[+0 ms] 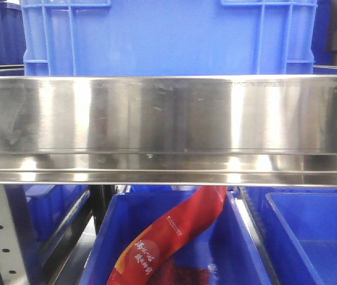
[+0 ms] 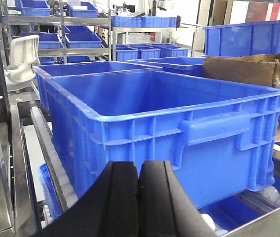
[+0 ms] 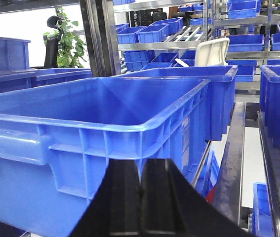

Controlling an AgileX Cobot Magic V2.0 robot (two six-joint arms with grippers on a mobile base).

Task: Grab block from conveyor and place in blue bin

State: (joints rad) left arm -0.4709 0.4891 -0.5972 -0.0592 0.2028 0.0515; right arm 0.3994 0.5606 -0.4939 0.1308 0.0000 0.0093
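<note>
Blue bin is glossy ribbed plastic; left tool and right tool pinched together, gripping nothing.

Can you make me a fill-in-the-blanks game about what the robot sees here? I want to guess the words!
1. The big bin in front of the left gripper is the colour ____.
2. The black fingers of the right gripper are pressed ____, holding nothing.
3. In the front view, a long ____ packet lies in the lower bin.
4. Beside the big bin in the left wrist view stands a brown ____ box.

Missing words: blue; together; red; cardboard
</note>
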